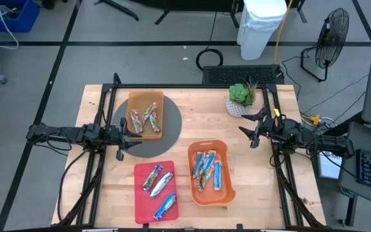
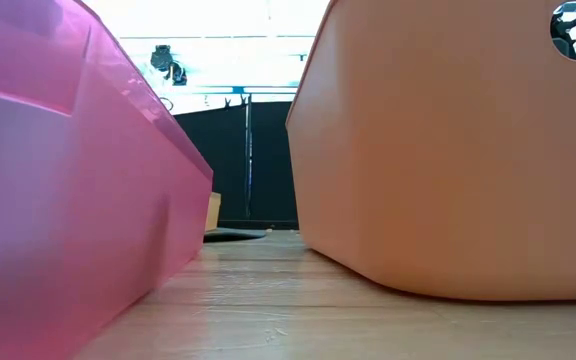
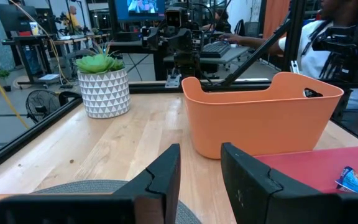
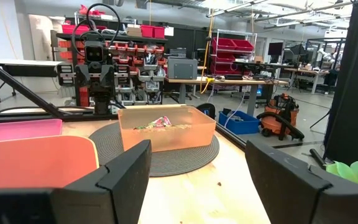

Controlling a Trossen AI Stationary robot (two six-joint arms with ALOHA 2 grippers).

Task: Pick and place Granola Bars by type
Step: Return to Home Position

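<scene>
Foil-wrapped and small, the granola bars [image 1: 206, 170] will likely be light, crinkly and a little slick, with a loose wrapper over a firmer core. A pinch across the short width near the middle therefore looks safer than a grab at the flat sealed ends. All of them lie in containers: blue ones in the orange bin [image 1: 211, 201] toward the table's front right, reddish-brown ones in the amber bin [image 1: 145, 98] standing on the round grey mat [image 1: 172, 125], and silvery ones with one blue on the red tray [image 1: 143, 206] at the front. No bar shows loose on the wooden table [image 1: 198, 122]. The left gripper [image 3: 201, 158] hovers over the mat's edge just beside the amber bin, its fingers parted by a narrow gap with nothing between them. The right gripper [image 4: 197, 158] hangs near the potted plant [image 1: 242, 95] on the right side, jaws spread wide and empty. Neither gripper touches a bar or a container.
</scene>
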